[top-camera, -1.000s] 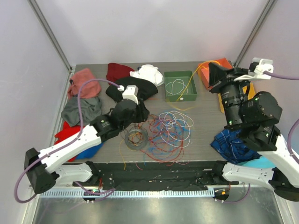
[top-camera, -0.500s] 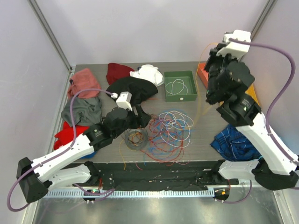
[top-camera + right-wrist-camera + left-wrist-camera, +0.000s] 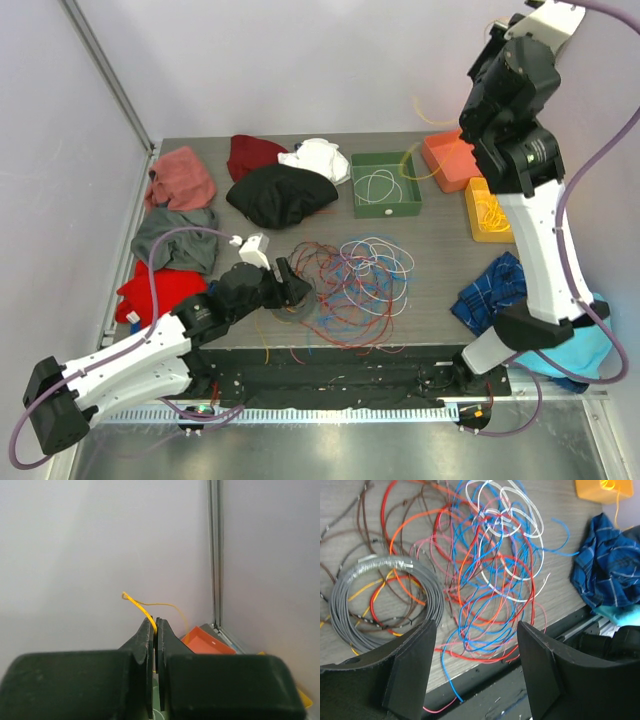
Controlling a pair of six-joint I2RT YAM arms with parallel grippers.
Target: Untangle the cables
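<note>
Item: yellow cable. We log right jaws pressed together on it, pinching strand. Right arm raised at upper right of overhead frame, cable trailing down near orange tray.
Item: other cables, tangled heap mid-worktop, grey coil at heap's left. Left jaws spread, hovering over heap, holding nothing.
Step, we judge: lifting one strand free of heap.
Next move calls for lowering yellow strand into a tray, then releasing; left jaws need single-strand pick.
</note>
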